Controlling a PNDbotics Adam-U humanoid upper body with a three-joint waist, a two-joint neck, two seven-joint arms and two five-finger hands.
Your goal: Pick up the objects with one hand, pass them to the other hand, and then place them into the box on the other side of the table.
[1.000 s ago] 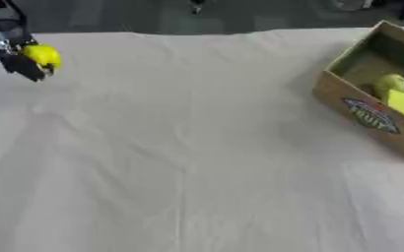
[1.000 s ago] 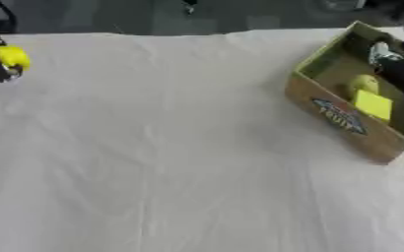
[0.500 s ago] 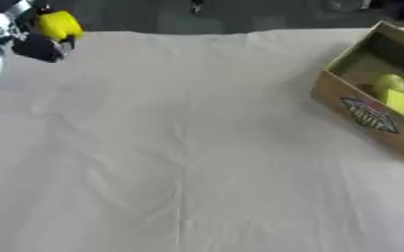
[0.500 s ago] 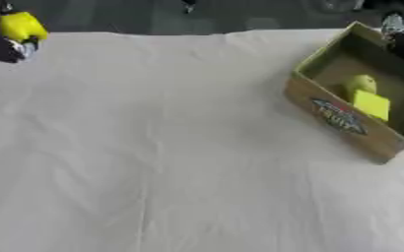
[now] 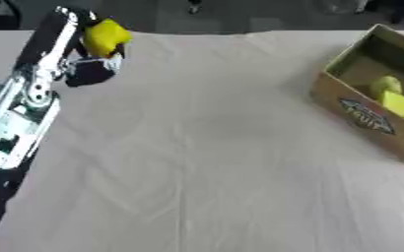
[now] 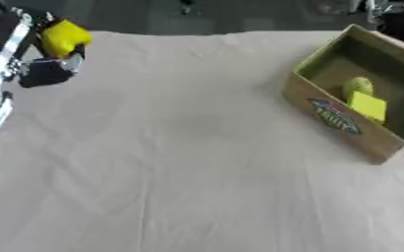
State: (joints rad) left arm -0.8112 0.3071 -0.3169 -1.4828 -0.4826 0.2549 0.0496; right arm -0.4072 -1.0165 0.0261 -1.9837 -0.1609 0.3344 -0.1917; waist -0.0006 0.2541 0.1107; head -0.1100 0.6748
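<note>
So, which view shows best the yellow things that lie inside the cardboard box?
The right eye view: more of the box shows there, with both yellow things clear of the edge. In the left eye view the box runs further off the right side, and the same yellow things sit close to that edge.

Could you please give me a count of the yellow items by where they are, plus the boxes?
Yellow object held in the left robot hand: 1
Yellow items inside the box: 2, a rounded piece and a block
Cardboard box: 1
Total: 4
</note>
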